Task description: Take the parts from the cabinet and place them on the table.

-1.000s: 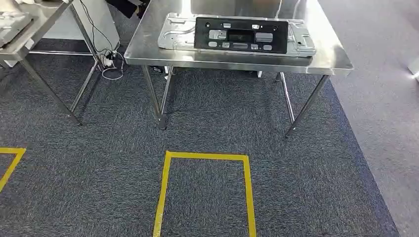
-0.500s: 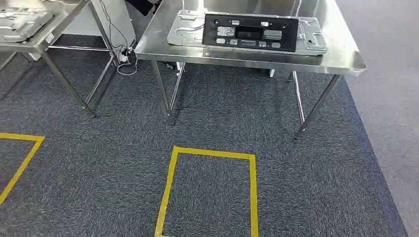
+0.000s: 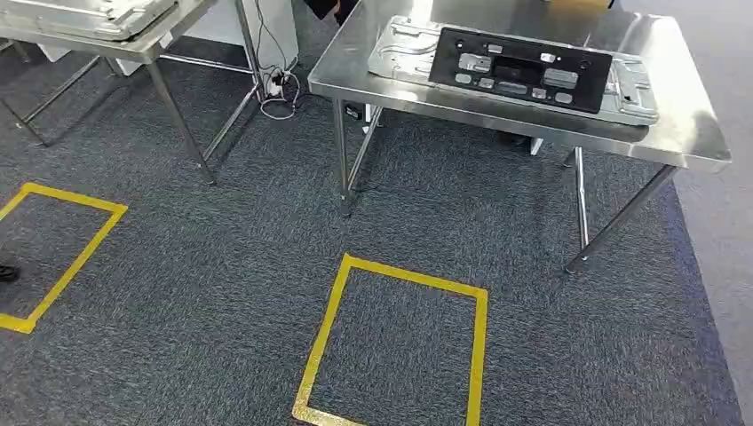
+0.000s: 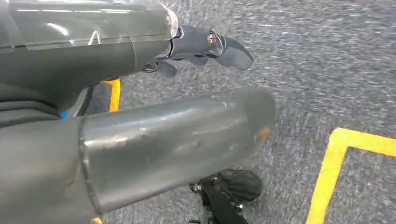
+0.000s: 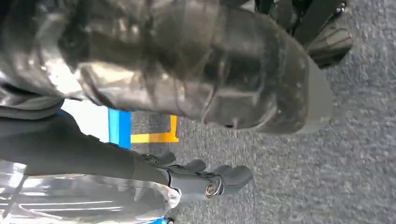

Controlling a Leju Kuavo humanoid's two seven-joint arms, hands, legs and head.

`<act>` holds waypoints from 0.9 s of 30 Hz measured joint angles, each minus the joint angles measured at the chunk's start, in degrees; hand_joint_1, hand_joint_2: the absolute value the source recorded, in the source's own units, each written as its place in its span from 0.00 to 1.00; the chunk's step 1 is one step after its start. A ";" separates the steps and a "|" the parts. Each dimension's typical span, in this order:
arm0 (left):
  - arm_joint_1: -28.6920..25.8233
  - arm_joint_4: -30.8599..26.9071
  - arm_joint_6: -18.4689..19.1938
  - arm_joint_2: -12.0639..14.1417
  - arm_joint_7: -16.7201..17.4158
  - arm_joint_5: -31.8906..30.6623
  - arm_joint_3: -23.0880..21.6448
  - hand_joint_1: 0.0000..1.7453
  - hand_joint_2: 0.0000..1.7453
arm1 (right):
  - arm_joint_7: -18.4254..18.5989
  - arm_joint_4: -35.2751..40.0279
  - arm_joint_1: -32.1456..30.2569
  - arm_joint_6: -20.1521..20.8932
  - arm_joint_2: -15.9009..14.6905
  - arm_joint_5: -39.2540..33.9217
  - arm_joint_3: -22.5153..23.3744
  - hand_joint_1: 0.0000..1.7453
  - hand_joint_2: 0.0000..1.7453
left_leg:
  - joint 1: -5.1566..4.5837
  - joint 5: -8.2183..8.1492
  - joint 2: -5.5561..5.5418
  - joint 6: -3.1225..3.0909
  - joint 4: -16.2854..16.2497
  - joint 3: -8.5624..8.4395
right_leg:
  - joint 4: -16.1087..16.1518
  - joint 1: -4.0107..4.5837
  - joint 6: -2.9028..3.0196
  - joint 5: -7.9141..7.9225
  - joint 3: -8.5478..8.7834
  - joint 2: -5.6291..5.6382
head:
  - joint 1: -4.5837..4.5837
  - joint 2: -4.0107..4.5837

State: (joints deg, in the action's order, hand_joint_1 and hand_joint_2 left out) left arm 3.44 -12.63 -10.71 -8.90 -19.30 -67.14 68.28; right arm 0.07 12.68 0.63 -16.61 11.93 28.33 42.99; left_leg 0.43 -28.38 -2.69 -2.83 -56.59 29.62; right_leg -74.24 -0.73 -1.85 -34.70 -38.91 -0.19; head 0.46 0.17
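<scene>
Well ahead of both hanging hands, on the steel table (image 3: pixel 684 133), lies the black panel (image 3: pixel 519 69), resting flat on a silver stamped plate (image 3: pixel 404 49) that sticks out past it at both ends. Both parts have their long axis running across the robot's line of sight, roughly along the table's near edge, tilted a little so the right end sits nearer. They lie forward and to the right of the fingers, and high above them, since both arms point down at the carpet.

The left hand (image 4: pixel 205 46) shows in the left wrist view over grey carpet, its dark fingers (image 4: pixel 233 51) apart and lightly bent, with nothing between them: released. The right hand (image 5: pixel 210 182) shows in the right wrist view in the same way, fingers (image 5: pixel 236 175) spread and loose above the carpet, holding nothing.

By the look of it, parts are already set on the table, and with both hands free the step in hand is probably walking or turning to fetch more; no cabinet can be made out here. Were the robot to reach for the table, the right hand would be the nearer, as the table sits right of centre.

Further out, a yellow tape rectangle (image 3: pixel 330 337) marks the carpet between the robot and the table, with a second one (image 3: pixel 84 244) off to the left. A second steel table (image 3: pixel 169 37) stands at the far left, bearing another silver sheet part (image 3: pixel 89 13), and cables (image 3: pixel 280 93) trail on the floor between the two tables.
</scene>
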 joint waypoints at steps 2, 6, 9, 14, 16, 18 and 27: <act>-0.01 0.00 -0.02 -0.18 0.00 0.00 0.04 0.00 0.00 | 0.20 -0.02 -0.02 0.61 0.00 0.48 0.00 0.00 0.00 | 0.02 -0.09 -1.69 0.14 -0.31 -0.07 | 9.44 -0.11 0.35 5.21 5.07 0.97 | -0.02 0.00; 0.21 0.00 -0.13 -0.46 -0.02 0.00 0.07 0.00 0.00 | 0.35 -0.15 0.12 1.11 -0.02 1.03 -0.02 0.00 0.00 | 0.26 0.07 -4.01 1.60 -0.81 1.00 | 16.05 -0.01 1.06 6.06 7.86 4.89 | -0.02 0.00; -0.03 0.00 -0.17 -0.46 -0.02 -0.02 0.26 0.00 0.00 | 0.37 -0.15 0.32 1.16 0.00 1.18 -0.02 0.00 0.00 | 0.40 -0.25 -4.30 2.49 -1.23 1.43 | 17.17 -0.48 2.27 6.68 8.36 2.23 | 0.00 0.00; 0.15 0.00 -0.20 -0.55 -0.02 -0.02 0.61 0.00 0.00 | 0.48 -0.24 -0.15 1.70 -0.07 1.83 -0.02 0.00 0.00 | 0.36 -8.72 2.22 3.16 -18.67 9.89 | 17.29 0.05 3.08 6.68 7.99 -2.12 | -0.28 0.00; -0.04 0.00 -0.20 -0.55 -0.02 0.00 0.74 0.00 0.00 | 0.76 -0.24 -0.06 1.73 -0.07 2.29 -0.11 0.00 0.00 | 0.36 -5.62 2.57 3.25 -14.70 7.58 | 17.12 0.04 2.98 6.53 7.99 -3.61 | -0.28 0.00; 0.00 0.00 -0.17 -0.50 -0.02 0.00 0.85 0.00 0.00 | 1.25 -0.24 0.00 1.66 -0.07 2.91 -0.24 0.00 0.00 | 0.32 -1.08 4.68 2.97 -4.42 1.88 | 16.87 0.04 2.64 6.32 8.17 -4.88 | -0.28 0.00; 0.10 0.00 0.15 -0.63 -0.15 0.24 0.98 0.00 0.00 | 3.39 -0.31 0.29 1.07 -0.09 4.44 -0.59 0.00 0.00 | 0.17 0.55 2.94 0.28 0.22 0.56 | 6.94 -0.12 0.19 -0.90 4.75 -0.45 | -0.24 0.00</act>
State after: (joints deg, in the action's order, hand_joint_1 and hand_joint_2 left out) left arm 3.53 -12.63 -10.56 -9.53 -19.45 -66.90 69.26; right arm 3.45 12.37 0.93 -15.54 11.85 32.76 42.40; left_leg 0.60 -27.83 0.25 -2.55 -56.37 30.18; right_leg -67.30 -0.86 -1.66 -35.61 -34.15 -0.64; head 0.22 0.17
